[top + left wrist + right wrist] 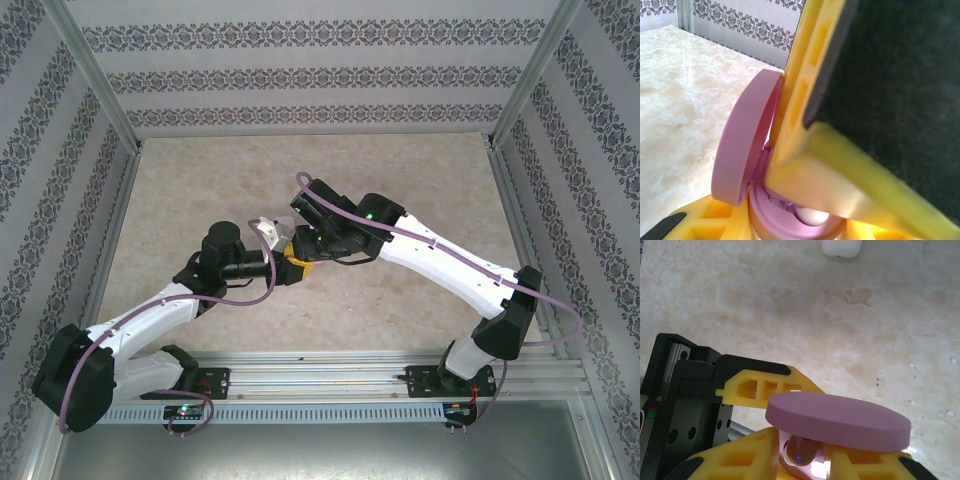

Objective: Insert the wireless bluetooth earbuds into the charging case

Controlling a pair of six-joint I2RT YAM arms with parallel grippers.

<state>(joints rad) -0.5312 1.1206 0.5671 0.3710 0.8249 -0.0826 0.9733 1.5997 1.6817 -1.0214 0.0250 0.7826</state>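
The left gripper [785,227] pinches the purple charging case [740,145] between its fingers, lid open, I think to steady it. A pink and white earbud [812,217] sits inside. The right gripper [805,465] works at the case mouth; whether it grips anything, I cannot tell. Beneath it lies the marble table [790,315], with patterned walls [320,75] around.

The top external camera looks down from above and behind the arm bases [190,385], far enough back to take in the whole table [400,300]. Each wrist camera sits close behind its own jaws. The left one faces across the tabletop towards the wall [740,20], and the right one faces down onto it. Both show the charging case [837,420], right at the jaws.
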